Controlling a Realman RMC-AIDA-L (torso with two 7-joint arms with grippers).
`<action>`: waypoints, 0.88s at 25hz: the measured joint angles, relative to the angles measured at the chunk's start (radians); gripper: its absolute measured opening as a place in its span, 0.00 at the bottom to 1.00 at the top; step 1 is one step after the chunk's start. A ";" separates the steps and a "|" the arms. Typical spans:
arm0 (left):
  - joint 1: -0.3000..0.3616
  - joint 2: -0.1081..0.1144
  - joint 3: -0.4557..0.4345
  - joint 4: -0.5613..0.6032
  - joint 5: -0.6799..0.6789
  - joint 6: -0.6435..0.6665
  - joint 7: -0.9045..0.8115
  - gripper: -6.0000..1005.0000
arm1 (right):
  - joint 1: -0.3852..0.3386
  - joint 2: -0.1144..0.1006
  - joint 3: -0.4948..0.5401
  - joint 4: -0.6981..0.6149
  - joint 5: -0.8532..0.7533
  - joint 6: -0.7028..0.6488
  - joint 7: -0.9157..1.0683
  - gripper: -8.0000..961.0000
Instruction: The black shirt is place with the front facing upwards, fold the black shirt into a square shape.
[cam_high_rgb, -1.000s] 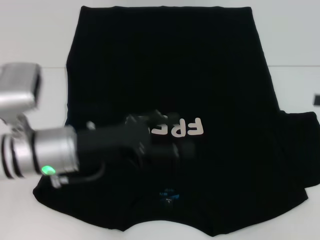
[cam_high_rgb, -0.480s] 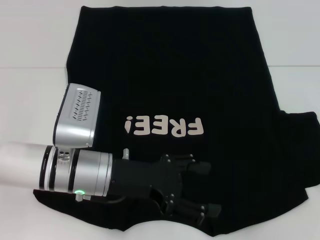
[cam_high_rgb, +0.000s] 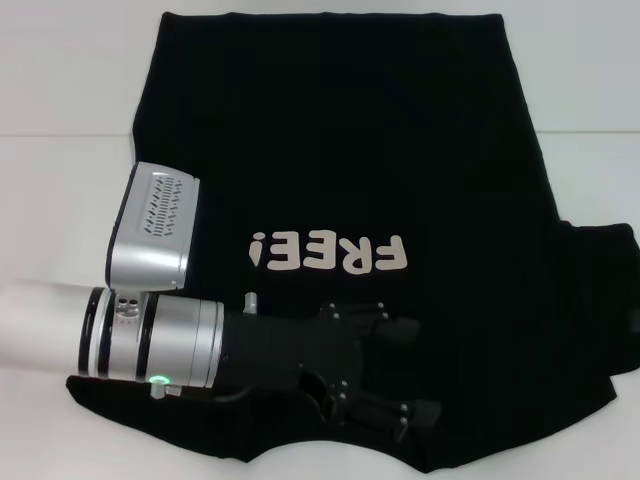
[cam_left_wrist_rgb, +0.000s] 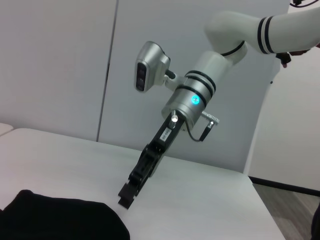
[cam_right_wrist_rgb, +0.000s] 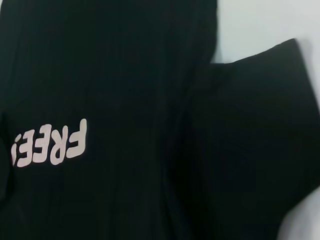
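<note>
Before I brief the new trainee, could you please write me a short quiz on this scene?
1. True or false: the left arm covers the cream lettering on the black shirt.
2. Which gripper is over the shirt's collar end, nearest the robot? A) left gripper B) right gripper C) both
3. Fill in: the sleeve that sticks out sideways lies on the robot's ___ side.

Key
1. False: all of "FREE!" shows.
2. A: the left gripper is there, open. The right gripper hangs over the sleeve side of the shirt.
3. Right.
</note>
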 joint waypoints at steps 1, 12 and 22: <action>0.000 0.000 -0.001 0.000 0.000 -0.001 0.000 0.94 | 0.006 0.003 -0.010 0.010 0.000 0.016 0.000 0.92; 0.004 0.000 -0.010 -0.001 -0.002 -0.003 -0.002 0.94 | 0.029 0.016 -0.072 0.033 -0.002 0.100 0.014 0.87; 0.001 0.001 -0.016 0.001 -0.002 -0.004 -0.002 0.94 | 0.030 0.034 -0.074 0.028 -0.003 0.131 0.014 0.43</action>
